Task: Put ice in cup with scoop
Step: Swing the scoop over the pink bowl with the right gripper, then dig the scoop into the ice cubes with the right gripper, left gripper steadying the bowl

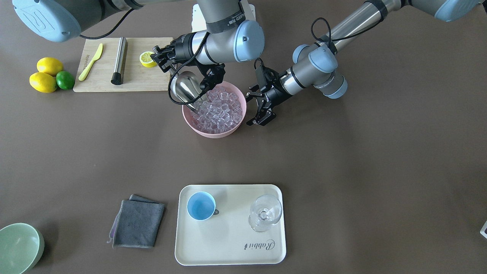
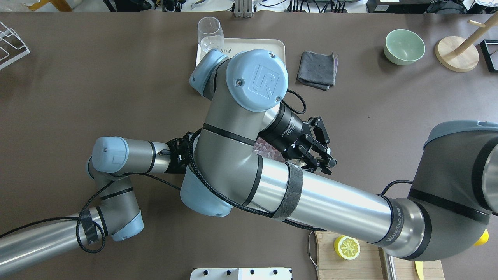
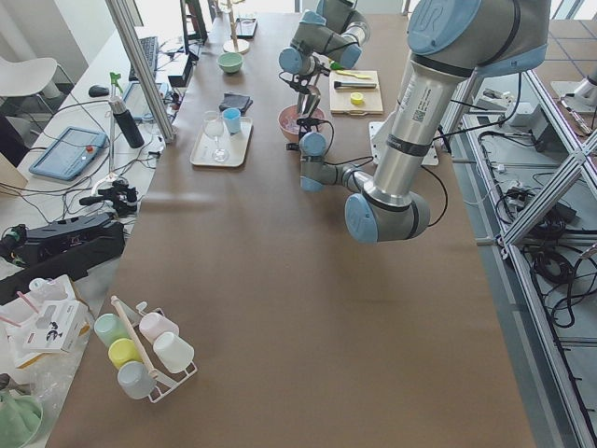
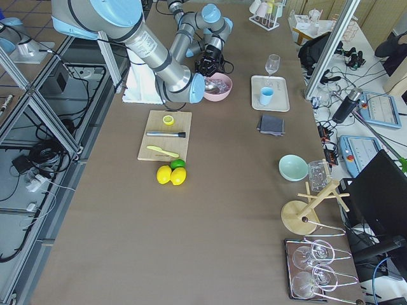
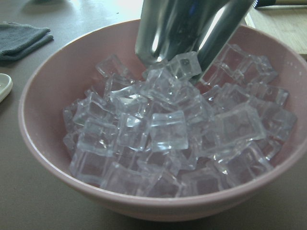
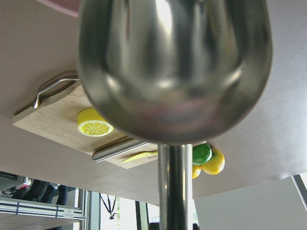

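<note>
**Loading step: mid-dig, nothing delivered yet**

Front view, left to right. The cutting board [image 1: 99,82] with the half lemon [image 1: 147,59] sits off to the side, not in play. The right pincer [image 1: 166,64] is clamped on the handle of the scoop [image 1: 185,87], with the trough tipped down and its lip pushed in among the cubes at the bowl's edge. The steep angle looks meant to dig under the pile, not skim it. Load in the trough: cannot tell, only its back shows. The cup [image 1: 201,205] stands upright on the tray [image 1: 228,251] at the operators' side, well apart from the bowl, with its blue inside bare. The stemmed glass [image 1: 265,213] shares the tray. All the ice [image 1: 220,108] is heaped in the pink bowl [image 1: 213,133], which sits loose on the worktop [image 1: 342,171]. The left pincer [image 1: 255,110] has its jaws apart, holds nothing and sits just beside the bowl's other side. It is probably there to steady the bowl if the dig shoves it. Rim contact: cannot tell. Carry and pour not yet done.
</note>
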`<action>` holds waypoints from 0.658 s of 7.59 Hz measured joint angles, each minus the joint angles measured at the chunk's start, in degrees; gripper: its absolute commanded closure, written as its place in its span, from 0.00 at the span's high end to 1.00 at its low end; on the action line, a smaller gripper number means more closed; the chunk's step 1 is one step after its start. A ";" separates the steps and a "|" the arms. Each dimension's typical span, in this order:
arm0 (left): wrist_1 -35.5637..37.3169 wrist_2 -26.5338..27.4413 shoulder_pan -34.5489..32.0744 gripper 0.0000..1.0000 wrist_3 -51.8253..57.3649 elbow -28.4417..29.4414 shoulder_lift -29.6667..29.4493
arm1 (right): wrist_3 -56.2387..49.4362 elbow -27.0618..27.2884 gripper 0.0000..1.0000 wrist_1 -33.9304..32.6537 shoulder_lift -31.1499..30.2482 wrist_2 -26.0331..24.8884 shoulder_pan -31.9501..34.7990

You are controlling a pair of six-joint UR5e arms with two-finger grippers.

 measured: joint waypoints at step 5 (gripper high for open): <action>0.25 -0.28 -0.70 0.98 -0.08 -0.57 0.21 | 0.72 1.99 0.00 7.08 -3.87 -0.59 -0.46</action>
